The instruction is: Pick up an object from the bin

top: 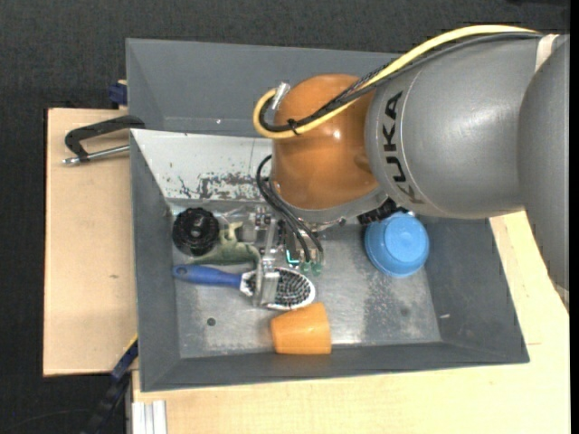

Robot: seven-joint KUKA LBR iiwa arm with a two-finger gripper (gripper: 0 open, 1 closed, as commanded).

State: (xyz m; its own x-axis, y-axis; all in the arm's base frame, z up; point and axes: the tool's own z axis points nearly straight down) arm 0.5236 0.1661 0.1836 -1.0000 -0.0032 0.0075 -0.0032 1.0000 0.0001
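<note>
My gripper (282,245) hangs low over the middle of the bin floor, its upper part hidden under the arm's orange cover. Just below it lies a blue-handled hairbrush (210,276) with a white-rimmed head (291,287) of dark bristles, handle pointing left. To its left sits a black round knob-like thing (194,230), and a small pale green object (237,243) lies between that and the gripper. An orange cup (300,329) lies on its side at the bin's front wall, below the brush head.
A blue cup (396,243) lies on the right of the bin floor, close beside the arm. The arm's big grey body covers the bin's upper right part. The sloping bin walls close in on all sides.
</note>
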